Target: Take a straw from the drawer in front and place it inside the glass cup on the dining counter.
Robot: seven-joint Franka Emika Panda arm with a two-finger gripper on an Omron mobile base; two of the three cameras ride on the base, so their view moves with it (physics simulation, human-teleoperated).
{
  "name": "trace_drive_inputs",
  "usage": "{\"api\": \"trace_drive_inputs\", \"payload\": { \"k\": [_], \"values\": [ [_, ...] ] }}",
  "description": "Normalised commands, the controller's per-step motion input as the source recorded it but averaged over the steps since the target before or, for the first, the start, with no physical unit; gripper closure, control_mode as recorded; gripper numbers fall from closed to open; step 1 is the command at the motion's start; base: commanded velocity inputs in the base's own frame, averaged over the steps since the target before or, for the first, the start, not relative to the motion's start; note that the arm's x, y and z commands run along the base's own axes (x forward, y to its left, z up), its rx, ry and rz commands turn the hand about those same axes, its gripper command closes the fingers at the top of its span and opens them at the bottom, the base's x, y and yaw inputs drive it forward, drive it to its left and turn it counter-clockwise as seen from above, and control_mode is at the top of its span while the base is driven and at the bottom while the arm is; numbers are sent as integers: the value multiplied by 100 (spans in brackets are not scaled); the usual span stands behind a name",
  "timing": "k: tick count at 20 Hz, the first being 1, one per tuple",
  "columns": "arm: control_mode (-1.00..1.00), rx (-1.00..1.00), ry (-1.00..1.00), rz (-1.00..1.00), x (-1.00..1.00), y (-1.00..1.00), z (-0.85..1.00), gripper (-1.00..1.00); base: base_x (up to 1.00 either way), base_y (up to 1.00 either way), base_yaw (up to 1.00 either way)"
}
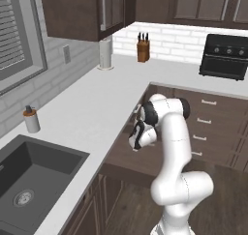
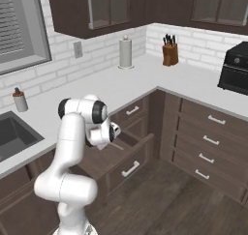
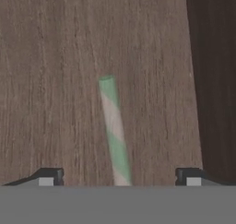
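A green-and-white striped straw [image 3: 114,128] lies flat on the brown wooden floor of the open drawer [image 2: 137,157]. My gripper [image 3: 120,176] hangs just above it, open, with one dark fingertip [image 3: 48,176] on each side of the straw's near end and nothing held. In the base views my hand [image 2: 109,132] reaches down into the pulled-out drawer [image 1: 121,154] below the white worktop. The drawer's dark side wall [image 3: 214,80] runs along the right of the hand view. The glass cup and the dining counter are out of view.
The white worktop [image 1: 97,103] carries a dark sink [image 1: 29,181], a soap bottle [image 1: 31,119], a paper towel roll [image 1: 105,53], a knife block [image 1: 143,49] and a black oven [image 1: 225,55]. Closed drawers [image 2: 208,142] line the right-hand cabinets.
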Motion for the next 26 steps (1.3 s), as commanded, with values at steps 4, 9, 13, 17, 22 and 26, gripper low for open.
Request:
{"api": "trace_drive_inputs", "payload": {
  "k": [4,9,13,17,22,26],
  "values": [
    [-100,4,24,-1,-82,-100,-100,-100,0,0,0],
    [-100,5,25,-1,-81,-100,-100,-100,0,0,0],
    [-100,4,24,0,-77,-100,-100,-100,0,0,0],
    [-100,1,22,0,-85,-99,-100,-100,0,0,0],
    [-100,0,21,0,-88,-82,-100,100,0,0,0],
    [-100,-1,13,0,-99,-73,-100,100,0,0,0]
  ]
}}
